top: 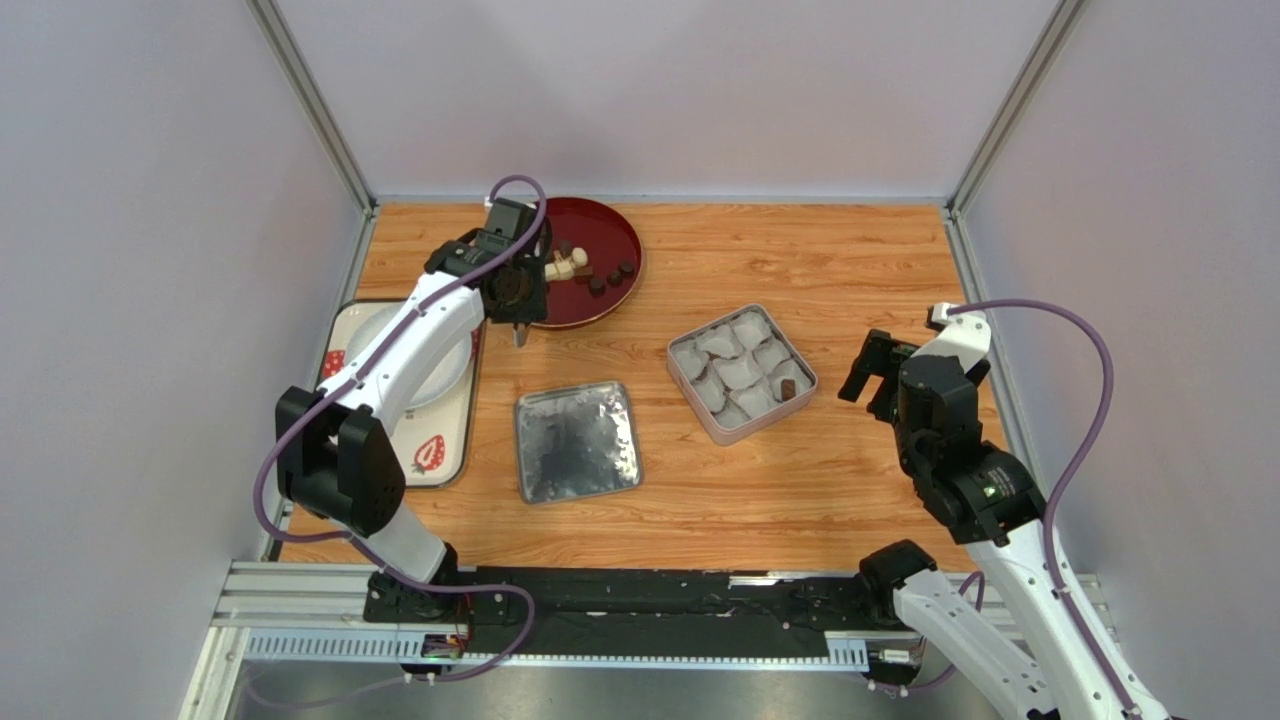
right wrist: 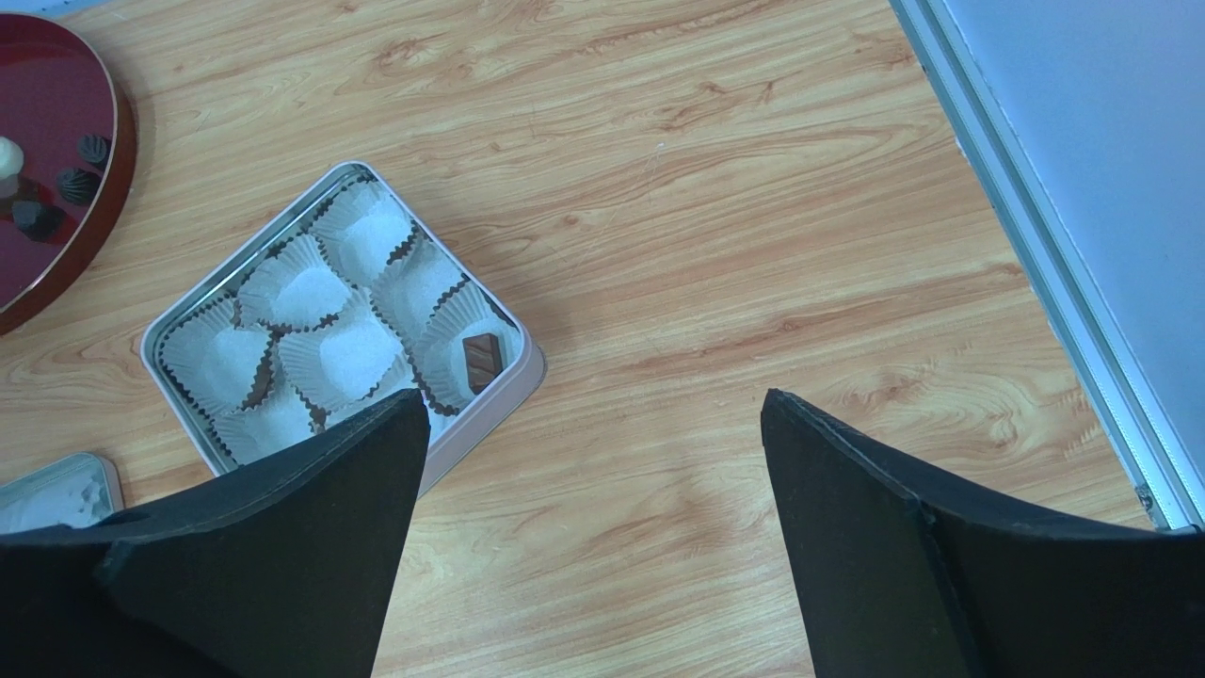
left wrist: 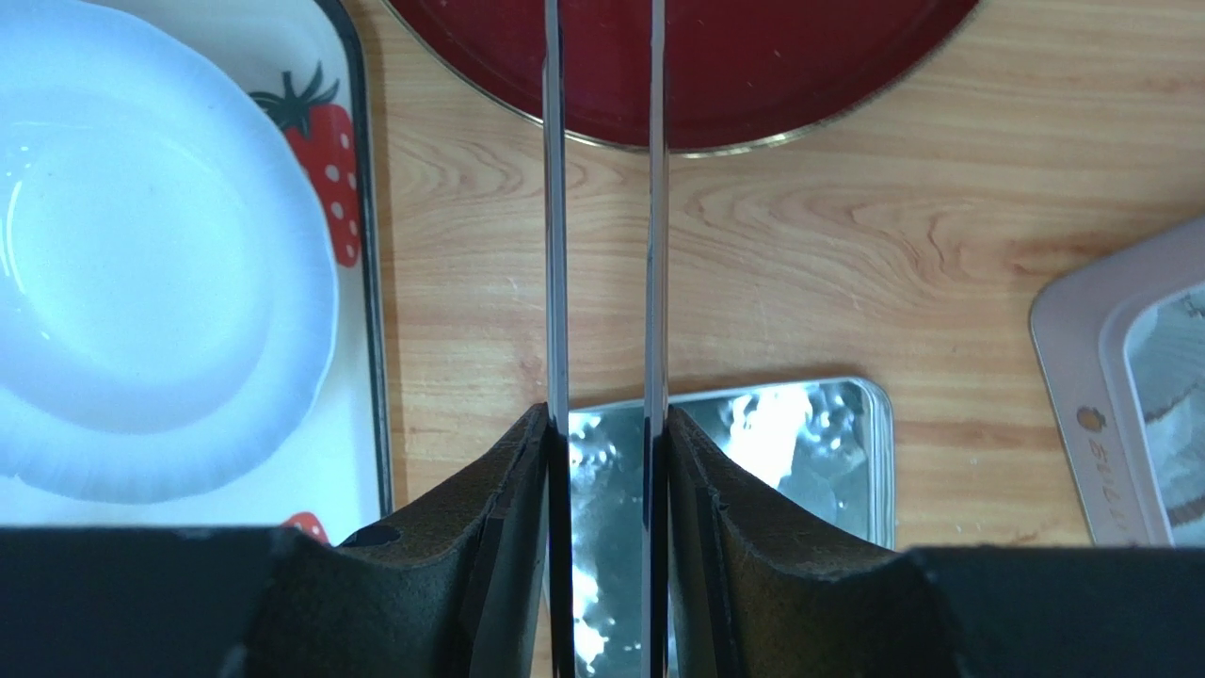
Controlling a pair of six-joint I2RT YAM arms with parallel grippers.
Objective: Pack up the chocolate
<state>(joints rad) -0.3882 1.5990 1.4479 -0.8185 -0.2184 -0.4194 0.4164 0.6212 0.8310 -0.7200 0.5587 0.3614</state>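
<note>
this looks like a robot test cell in a lab, not a home. plain pale walls [top: 661, 90] box me in on three sides, held by bare metal posts [top: 311, 98] in the far corners. the wood-grain table [top: 842, 495] fills the floor of the box. at the bottom of the top view a slotted metal rail [top: 301, 600] carries my left arm [top: 413, 338] and right arm [top: 977, 480], with purple cables [top: 1094, 390] looping loose off them.

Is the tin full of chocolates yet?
No, the tin is almost empty. One brown chocolate sits in a corner paper cup; the other cups look empty.
</note>
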